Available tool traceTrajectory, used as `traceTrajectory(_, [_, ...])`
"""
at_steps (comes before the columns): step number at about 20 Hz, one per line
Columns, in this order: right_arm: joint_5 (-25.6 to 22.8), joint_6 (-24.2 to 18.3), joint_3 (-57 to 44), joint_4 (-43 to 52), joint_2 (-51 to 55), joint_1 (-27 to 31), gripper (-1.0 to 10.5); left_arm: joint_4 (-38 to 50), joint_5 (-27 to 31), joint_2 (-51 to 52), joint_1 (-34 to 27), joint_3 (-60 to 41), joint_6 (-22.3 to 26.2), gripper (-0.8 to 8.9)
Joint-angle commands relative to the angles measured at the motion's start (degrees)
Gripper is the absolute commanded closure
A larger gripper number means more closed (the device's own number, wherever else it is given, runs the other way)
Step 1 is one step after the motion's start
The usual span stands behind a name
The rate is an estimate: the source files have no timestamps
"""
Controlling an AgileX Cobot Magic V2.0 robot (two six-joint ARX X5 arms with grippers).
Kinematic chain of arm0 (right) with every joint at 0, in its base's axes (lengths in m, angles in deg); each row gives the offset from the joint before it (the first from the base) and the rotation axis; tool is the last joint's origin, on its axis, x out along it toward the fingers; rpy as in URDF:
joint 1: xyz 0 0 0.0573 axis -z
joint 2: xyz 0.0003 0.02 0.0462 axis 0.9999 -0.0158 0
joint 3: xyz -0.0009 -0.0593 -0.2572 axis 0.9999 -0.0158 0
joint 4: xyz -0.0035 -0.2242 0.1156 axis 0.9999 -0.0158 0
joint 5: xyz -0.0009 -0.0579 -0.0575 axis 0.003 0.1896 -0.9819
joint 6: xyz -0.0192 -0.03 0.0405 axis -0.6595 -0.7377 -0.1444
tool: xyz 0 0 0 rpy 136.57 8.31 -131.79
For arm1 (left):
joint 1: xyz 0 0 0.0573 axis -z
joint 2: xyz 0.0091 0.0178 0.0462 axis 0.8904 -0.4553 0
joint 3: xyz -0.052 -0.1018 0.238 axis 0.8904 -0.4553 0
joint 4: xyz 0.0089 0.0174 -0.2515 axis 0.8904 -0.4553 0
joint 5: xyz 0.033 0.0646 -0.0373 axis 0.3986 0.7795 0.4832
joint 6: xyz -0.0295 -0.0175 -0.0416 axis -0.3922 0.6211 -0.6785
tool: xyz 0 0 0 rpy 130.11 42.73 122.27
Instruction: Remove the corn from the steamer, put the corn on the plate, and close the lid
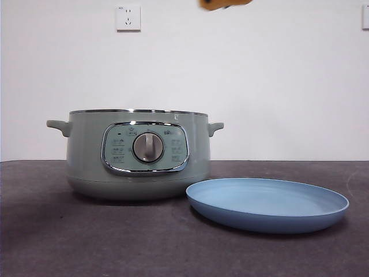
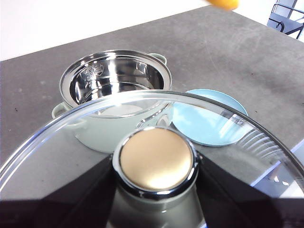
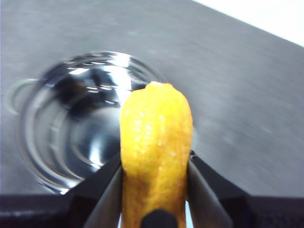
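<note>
Right gripper point(image 3: 154, 190) is clenched on the corn point(image 3: 156, 156), one black jaw on each flank of the cob, its rounded end pointing away from the wrist. The corn is out of the steamer point(image 1: 138, 156) and high above it: in the front view only its lower edge shows at the very top of the frame, roughly above the pot's plate-side handle. The right wrist view looks down past the cob into the shiny, empty steel bowl, so the cob is not yet over the plate point(image 1: 268, 205).

Left gripper point(image 2: 156, 190) holds the lid point(image 2: 156, 164) by its knob, the dark jaws standing on either side of it, raised and off to one side of the pot. Likely reason: keeps the glass out of the way so the mouth stays open and the right arm has a free path (the lid is seen from the knob side, the knob's top is tan).

Plate sits on the table just beside the steamer, on the side opposite the lid hand, rim near the pot's base; nothing on it.

Judgement: extraction done, carry to plate is next; lid closing is not yet started. Risk: the cob is round and gripped on only two sides, so it may roll on release.
</note>
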State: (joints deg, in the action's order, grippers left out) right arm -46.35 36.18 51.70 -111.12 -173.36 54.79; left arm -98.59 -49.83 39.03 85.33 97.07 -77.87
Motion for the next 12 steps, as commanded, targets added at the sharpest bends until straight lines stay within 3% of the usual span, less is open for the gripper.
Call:
traceTrajectory(1, [0.8, -1.5, -1.9, -1.6, 1.7, 2.1, 9.6, 2.9, -0.1, 0.5, 0.1, 0.2, -0.3, 8.21])
traceTrajectory(5, [3.3, -1.4, -13.9, 2.4, 7.4, 5.5, 9.6, 3.0, -0.1, 0.5, 0.1, 0.2, -0.3, 8.21])
traceTrajectory(12, [11.1, 2.1, -46.6, 24.2, 13.5, 9.1, 9.6, 4.3, -0.1, 0.5, 0.1, 0.2, -0.4, 8.21])
